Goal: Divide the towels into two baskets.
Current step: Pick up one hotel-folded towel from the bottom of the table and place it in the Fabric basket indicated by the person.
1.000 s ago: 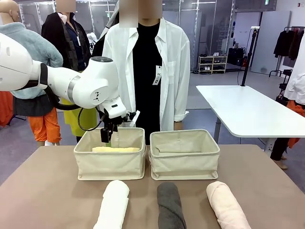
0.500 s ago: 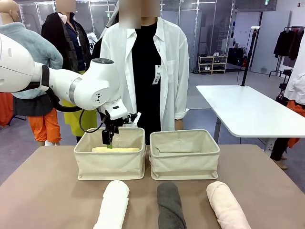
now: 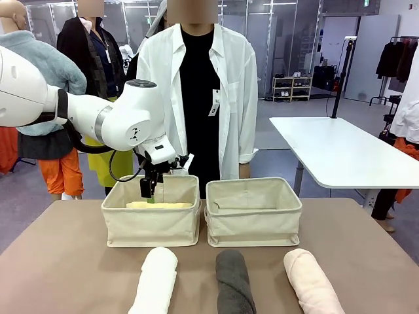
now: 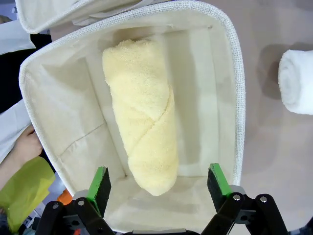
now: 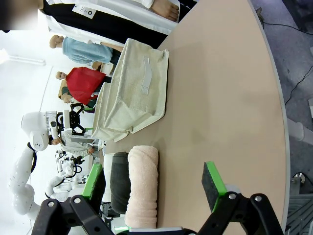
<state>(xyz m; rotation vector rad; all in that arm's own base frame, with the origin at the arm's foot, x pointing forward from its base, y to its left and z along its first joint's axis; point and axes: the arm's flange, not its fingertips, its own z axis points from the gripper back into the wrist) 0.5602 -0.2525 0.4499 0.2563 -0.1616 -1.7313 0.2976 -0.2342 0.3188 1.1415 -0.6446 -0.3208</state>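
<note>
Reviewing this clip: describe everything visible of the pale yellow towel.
The pale yellow towel is a soft terry roll with a diagonal fold edge crossing its nearer half. It lies flat on the floor of the left basket, lengthwise and alone. The left gripper hangs open over one end, pads spread wider than the roll and clear of it. From the front, its top shows over the rim.

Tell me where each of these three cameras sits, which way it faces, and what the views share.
Front view: fixed on the robot's side, looking across the table at the person; the left arm holds the left gripper over the left basket.
Left wrist view: looks down between its open fingers into that basket at the yellow towel.
Right wrist view: rolled sideways near the table, open right gripper facing the pink towel and right basket.
Shared: front and left wrist views both show the yellow towel.
</note>
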